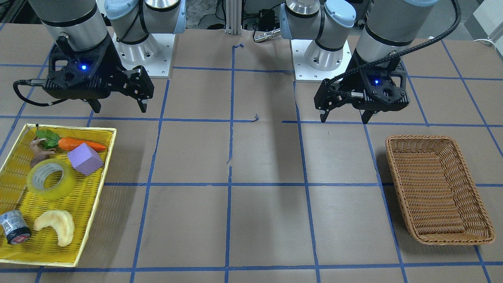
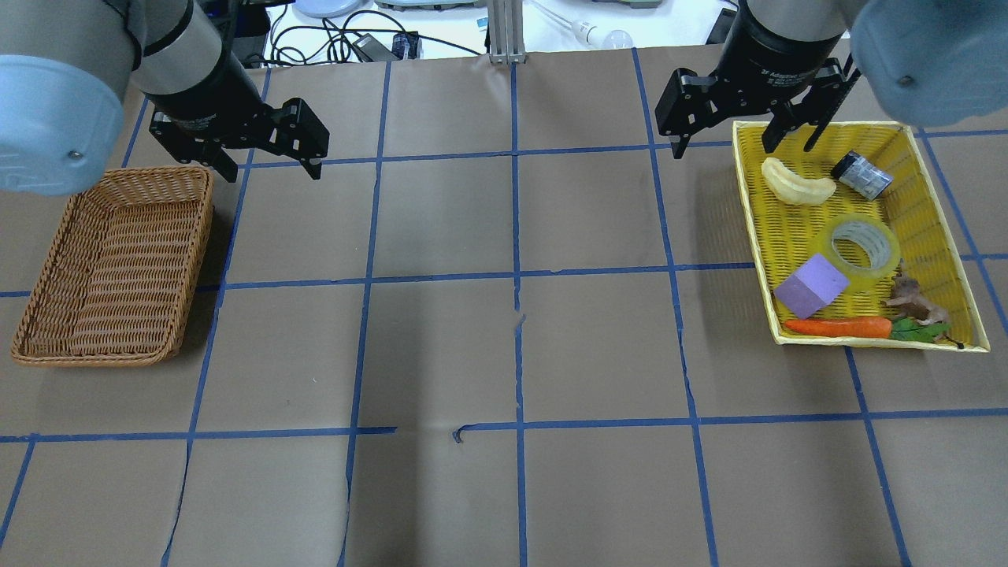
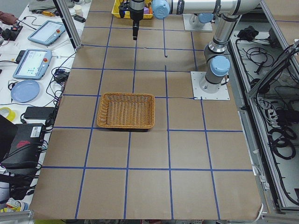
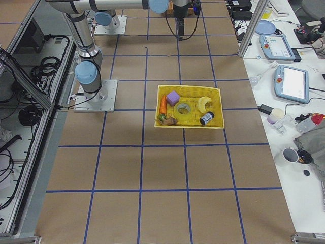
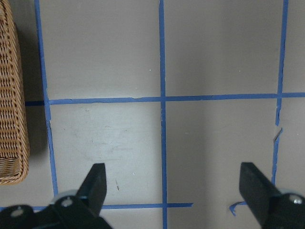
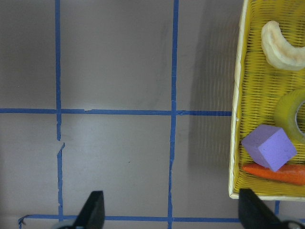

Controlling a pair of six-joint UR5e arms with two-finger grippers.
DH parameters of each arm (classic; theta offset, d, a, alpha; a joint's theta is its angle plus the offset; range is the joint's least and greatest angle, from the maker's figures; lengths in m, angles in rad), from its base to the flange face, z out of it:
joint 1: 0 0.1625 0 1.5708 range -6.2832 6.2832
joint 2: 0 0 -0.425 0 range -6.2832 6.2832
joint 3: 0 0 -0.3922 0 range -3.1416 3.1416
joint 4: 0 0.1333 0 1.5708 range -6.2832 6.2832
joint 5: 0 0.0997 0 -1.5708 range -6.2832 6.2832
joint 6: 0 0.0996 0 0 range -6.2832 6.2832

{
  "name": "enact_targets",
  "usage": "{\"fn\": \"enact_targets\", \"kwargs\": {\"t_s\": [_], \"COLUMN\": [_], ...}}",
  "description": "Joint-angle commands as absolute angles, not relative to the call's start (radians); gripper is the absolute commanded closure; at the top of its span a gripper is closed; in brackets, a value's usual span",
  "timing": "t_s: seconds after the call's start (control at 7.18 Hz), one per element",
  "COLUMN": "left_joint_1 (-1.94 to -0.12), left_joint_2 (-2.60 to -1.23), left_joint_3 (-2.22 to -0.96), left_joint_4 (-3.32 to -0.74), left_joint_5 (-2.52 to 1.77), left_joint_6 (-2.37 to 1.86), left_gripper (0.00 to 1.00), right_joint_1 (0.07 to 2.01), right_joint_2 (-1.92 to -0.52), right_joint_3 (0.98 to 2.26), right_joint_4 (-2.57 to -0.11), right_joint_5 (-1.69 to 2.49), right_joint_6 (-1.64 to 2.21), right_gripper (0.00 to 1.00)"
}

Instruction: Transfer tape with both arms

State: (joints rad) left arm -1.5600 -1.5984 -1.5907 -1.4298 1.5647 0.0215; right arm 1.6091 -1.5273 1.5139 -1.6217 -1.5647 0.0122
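The tape (image 1: 67,181), a translucent yellow roll with a grey-white core, lies flat in the yellow tray (image 1: 98,188). It also shows in the overhead view (image 2: 886,264) and at the right edge of the right wrist view (image 6: 290,112). My right gripper (image 2: 728,146) is open and empty. It hovers above the table beside the tray's corner (image 1: 118,107), apart from the tape. My left gripper (image 2: 272,169) is open and empty. It hovers beside the wicker basket (image 2: 110,268), over bare table (image 5: 174,186).
The tray also holds a purple cube (image 1: 85,158), a carrot (image 1: 78,144), a pale crescent pastry (image 1: 55,226), a small grey cylinder (image 1: 15,227) and a brown figure (image 1: 39,151). The wicker basket (image 1: 432,184) holds nothing. Blue tape lines grid the brown table.
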Motion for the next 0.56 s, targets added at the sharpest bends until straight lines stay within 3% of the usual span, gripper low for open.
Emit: {"fn": "enact_targets", "kwargs": {"t_s": [0.0,0.42], "left_joint_1": [-1.559,-1.559], "left_joint_2": [-1.591,-1.589], "left_joint_3": [-1.592,-1.592], "left_joint_4": [-1.442,-1.451], "left_joint_5": [1.572,1.574], "left_joint_6": [0.021,0.021], "left_gripper": [0.0,0.0], "right_joint_1": [1.609,1.608], "right_joint_2": [-1.526,-1.525], "right_joint_3": [1.514,1.511], "right_joint_4": [-1.62,-1.611], "right_joint_5": [-1.566,-1.569], "right_joint_6": [0.012,0.011], "right_gripper": [0.0,0.0]}}
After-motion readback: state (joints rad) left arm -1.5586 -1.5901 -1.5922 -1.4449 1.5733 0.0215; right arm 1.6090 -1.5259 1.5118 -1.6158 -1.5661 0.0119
